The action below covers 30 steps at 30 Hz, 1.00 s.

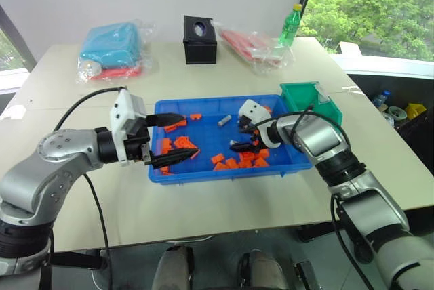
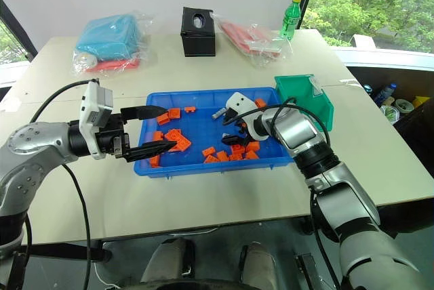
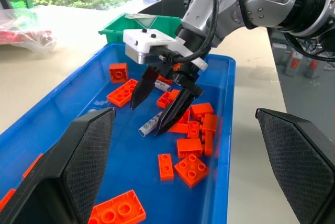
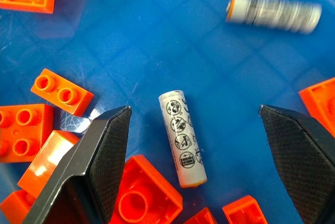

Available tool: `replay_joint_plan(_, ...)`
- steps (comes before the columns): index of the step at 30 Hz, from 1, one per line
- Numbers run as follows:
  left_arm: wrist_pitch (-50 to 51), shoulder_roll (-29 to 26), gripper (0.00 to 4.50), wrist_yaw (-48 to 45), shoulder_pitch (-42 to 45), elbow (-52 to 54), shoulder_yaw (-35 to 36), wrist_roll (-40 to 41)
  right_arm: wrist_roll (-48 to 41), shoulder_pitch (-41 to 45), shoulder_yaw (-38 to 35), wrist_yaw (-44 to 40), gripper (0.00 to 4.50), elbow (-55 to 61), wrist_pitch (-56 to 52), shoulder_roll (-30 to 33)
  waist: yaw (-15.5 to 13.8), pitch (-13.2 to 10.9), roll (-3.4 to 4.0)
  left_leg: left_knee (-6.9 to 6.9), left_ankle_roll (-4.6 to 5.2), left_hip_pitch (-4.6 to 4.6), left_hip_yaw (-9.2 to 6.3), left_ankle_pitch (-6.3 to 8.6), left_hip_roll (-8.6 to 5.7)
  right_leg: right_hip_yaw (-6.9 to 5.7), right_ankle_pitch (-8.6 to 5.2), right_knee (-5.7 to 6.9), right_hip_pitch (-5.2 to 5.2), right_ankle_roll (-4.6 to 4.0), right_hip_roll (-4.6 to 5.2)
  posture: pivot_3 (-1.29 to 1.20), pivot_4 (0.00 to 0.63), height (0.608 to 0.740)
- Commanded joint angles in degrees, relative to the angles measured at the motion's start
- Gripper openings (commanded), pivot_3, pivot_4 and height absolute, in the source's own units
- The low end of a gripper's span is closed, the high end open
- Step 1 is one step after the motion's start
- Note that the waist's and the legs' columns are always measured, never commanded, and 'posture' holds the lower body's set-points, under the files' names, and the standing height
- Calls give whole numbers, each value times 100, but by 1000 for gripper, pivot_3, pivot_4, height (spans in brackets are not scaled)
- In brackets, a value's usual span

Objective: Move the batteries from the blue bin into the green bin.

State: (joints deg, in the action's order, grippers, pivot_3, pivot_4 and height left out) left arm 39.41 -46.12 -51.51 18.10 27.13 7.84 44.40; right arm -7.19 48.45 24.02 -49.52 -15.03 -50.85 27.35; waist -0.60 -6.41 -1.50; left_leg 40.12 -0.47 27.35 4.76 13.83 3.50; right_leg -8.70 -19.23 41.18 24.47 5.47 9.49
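Right gripper [image 3: 159, 110]: black fingers spread wide, holding nothing; tips poised just above the blue floor, straddling a small silver-grey metal battery [image 4: 183, 138] without touching it.
Left gripper [image 1: 178, 139]: fingers spread wide and empty, hovering over the 9 o'clock end of the tray among orange blocks.
Batteries: the straddled one lies flat between the right fingers; a second silver-grey cylinder [image 4: 275, 13] lies flat well apart from it; both sit on the tray floor, toward its 3 o'clock half.
Blue bin [image 1: 157, 174]: large shallow bright blue plastic tray with a raised rim, at the middle of the table.
Orange plastic blocks [image 3: 191, 168]: scattered over the tray floor, thickest at its 9 o'clock and 4 o'clock parts.
Green bin [image 1: 300, 96]: small deep green plastic storage bin, just beside the tray's 2 o'clock corner.
Surface: pale beige tabletop [image 1: 224, 205]; at its 12 o'clock edge a black tissue box [image 1: 199, 39], with a light-blue bagged bundle [image 1: 112, 47] at 10 o'clock and a green bottle [image 1: 289, 26] at 1 o'clock.
Room: white wall behind, window onto trees at 2 o'clock.
Right arm: reaches in from 4 o'clock, wrist bent, gripper angled downward.
Left arm: comes from 8 o'clock, gripper about level.
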Motion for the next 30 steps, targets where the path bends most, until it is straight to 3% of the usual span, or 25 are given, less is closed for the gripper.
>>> replay_joint_plan(1,-29,-32,4500,55,58,150,165,65,148,209,-3,-50,3992,-181,250,-104,3,0,0,0,0,0,0,0,0,0,0,0,1,0,0,0,150,630)
replay_joint_plan(3,-31,-41,4500,56,90,123,163,66,180,202,3,-105,3992,-208,276,-129,5,0,0,0,0,0,1,0,0,0,0,1,1,0,-1,0,150,630)
replay_joint_plan(6,-42,-53,4500,37,148,61,167,62,269,168,55,-168,3115,-242,358,-136,1,0,0,0,0,0,1,0,0,0,0,1,0,0,-1,0,150,630)
replay_joint_plan(12,-58,-18,4500,49,233,1,153,47,386,154,-25,-170,61,-311,480,-168,6,1,-1,0,-1,0,1,0,0,0,0,1,0,0,-1,0,150,630)
replay_joint_plan(14,-68,-20,4500,43,227,2,152,42,368,138,-84,-184,35,-207,416,-162,4,1,-1,0,-1,-1,0,0,0,0,0,1,0,0,-2,0,150,630)
replay_joint_plan(22,-137,9,4500,-62,179,-87,67,-22,-421,612,-2411,1198,35,78,8,-385,-17,-2,4,2,-6,2,0,-3,0,0,2,2,0,-1,-1,0,150,630)
replay_joint_plan(25,-165,59,4500,-69,179,-113,11,-68,-350,584,-3166,1828,35,-7,21,67,-36,4,-7,3,-5,2,-3,-3,-1,0,2,0,-4,-1,-2,0,150,630)
replay_joint_plan(30,-202,127,4500,-79,210,-160,-22,-120,-191,204,-3540,2213,35,-119,72,694,0,10,-16,1,-4,0,0,-2,-7,1,1,-1,-5,-2,0,0,150,630)
